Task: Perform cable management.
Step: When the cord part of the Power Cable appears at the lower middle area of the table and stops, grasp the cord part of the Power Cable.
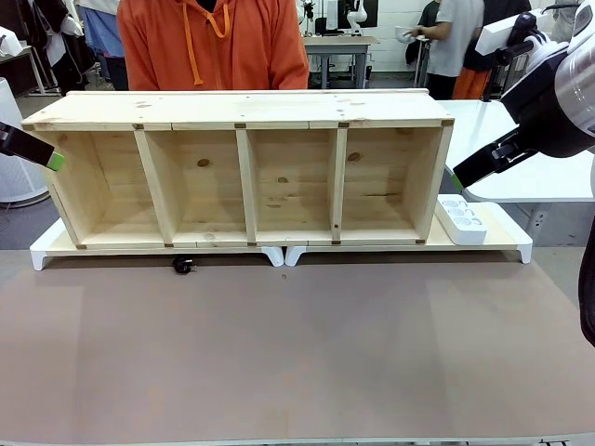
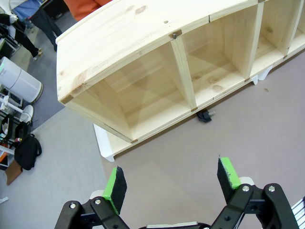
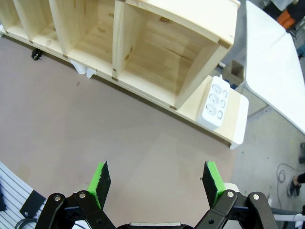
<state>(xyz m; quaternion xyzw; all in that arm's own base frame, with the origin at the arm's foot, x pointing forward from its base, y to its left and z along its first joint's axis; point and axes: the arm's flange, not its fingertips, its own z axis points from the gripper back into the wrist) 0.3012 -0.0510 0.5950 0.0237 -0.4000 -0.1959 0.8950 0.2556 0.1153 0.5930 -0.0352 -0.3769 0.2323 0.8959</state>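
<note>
Both grippers were held with fingers spread wide and empty, the left gripper (image 2: 171, 179) and right gripper (image 3: 156, 179) above the table (image 1: 297, 353). Of the cable (image 1: 183, 266), a black plug end was seen on the table, just before the shelf (image 1: 246, 110), well apart from the power strip (image 1: 462, 219).

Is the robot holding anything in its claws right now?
No, nothing. The left claw and the right claw are both open and empty. The small black plug lies on the table beside the shelf.
</note>
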